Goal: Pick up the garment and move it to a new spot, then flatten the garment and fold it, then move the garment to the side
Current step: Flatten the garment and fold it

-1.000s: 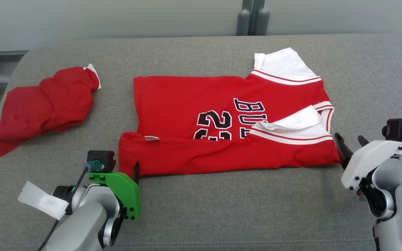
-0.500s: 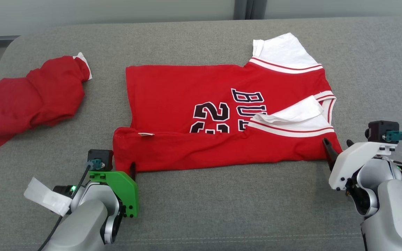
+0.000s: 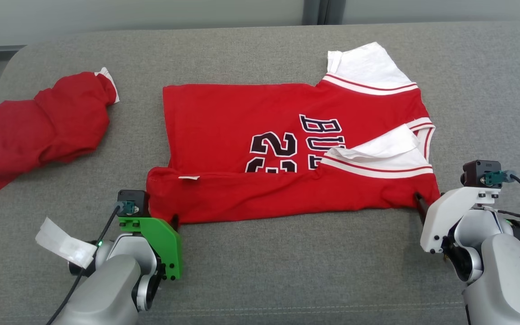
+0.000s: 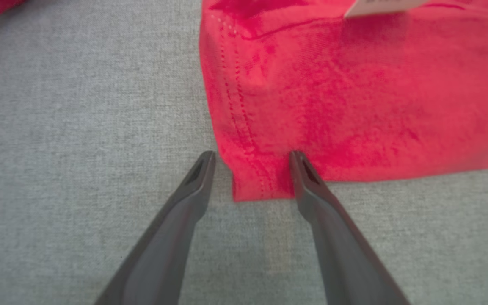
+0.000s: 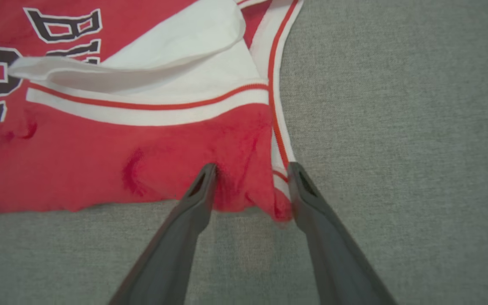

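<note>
- Now closer in than half a second ago: left gripper (image 4: 252,159), up against the near-left corner of the red cotton jersey with white sleeves and black lettering (image 3: 250,131).
- Long dark fingers spread and released; corner hem between them, one tip on the bare cushion beside the hem, the other touching the red cloth; nothing clamped.
- Likewise nearer: right gripper (image 5: 252,169), at the jersey's near-right corner, fingers apart astride the red-and-white striped trim, unclenched, cloth between the tips but not pinched.
- Unmoved since then: jersey spread across the middle of the grey woven cushion (image 3: 287,271), near edge folded up over the lower part of the number, one white sleeve turned over onto the chest, the other flat at the far right.
- Small white label (image 3: 188,178) on the folded strip, near its left end.
- Same place as before: crumpled red cloth bundle with white trim (image 3: 43,122), well apart at the cushion's far left.
</note>
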Motion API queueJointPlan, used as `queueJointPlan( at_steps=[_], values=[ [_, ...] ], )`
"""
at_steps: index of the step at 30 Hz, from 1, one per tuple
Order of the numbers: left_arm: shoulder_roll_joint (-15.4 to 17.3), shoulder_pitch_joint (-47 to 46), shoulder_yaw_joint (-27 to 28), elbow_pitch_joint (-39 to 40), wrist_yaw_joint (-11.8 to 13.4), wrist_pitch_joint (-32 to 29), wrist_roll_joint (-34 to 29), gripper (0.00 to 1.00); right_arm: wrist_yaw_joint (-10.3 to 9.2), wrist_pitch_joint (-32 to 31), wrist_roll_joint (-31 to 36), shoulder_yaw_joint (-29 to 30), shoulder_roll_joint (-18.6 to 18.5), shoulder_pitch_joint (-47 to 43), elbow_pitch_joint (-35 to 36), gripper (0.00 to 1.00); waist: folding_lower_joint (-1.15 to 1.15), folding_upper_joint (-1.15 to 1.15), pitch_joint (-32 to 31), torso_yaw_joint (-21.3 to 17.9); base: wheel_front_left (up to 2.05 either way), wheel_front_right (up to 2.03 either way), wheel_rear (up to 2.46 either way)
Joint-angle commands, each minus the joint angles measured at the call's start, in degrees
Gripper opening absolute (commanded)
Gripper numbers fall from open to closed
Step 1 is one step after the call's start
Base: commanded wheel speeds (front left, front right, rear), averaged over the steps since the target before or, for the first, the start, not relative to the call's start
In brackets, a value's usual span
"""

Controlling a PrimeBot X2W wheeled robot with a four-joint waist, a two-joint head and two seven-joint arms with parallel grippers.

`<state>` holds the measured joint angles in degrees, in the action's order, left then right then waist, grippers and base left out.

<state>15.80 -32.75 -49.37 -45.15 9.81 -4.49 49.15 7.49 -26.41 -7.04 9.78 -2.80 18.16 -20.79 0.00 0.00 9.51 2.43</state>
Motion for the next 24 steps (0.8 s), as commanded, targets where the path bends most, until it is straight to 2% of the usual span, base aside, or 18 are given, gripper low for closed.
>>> queueJointPlan(
  at_steps=[1,2,13,21,24],
  values=[
    [-0.3,0.6,-0.7,-0.9,-0.6,-1.2,0.2,0.0,0.0,-0.5,0.6,-0.4,-0.2,-0.2,-0.2,0.08,0.0,0.0,0.0,-0.1,0.0,0.0,0.0],
    [-0.4,0.7,-0.8,-1.0,-0.8,-1.4,0.4,0.0,0.0,-0.6,0.6,-0.5,-0.2,-0.3,-0.2,0.0,0.0,0.0,0.0,-0.2,0.0,0.0,0.0],
    [0.9,3.2,-0.2,-0.2,-2.1,-1.9,2.4,0.0,-0.01,-4.6,1.0,-0.3,-0.2,-3.6,2.7,0.0,0.0,0.0,-2.1,-0.4,0.0,0.0,0.0],
    [4.1,8.1,0.8,4.4,-1.4,-3.5,4.8,0.0,-0.01,-11.7,-2.0,-0.2,-0.2,-9.7,10.4,0.0,0.0,0.0,-5.4,-0.8,0.0,0.0,0.0],
    [5.5,10.7,1.0,7.2,-0.3,-4.1,5.5,0.0,-0.01,-14.1,-2.8,0.0,-0.2,-12.7,13.6,0.0,0.0,0.0,-6.7,-0.9,0.0,0.0,0.0]
  ],
)
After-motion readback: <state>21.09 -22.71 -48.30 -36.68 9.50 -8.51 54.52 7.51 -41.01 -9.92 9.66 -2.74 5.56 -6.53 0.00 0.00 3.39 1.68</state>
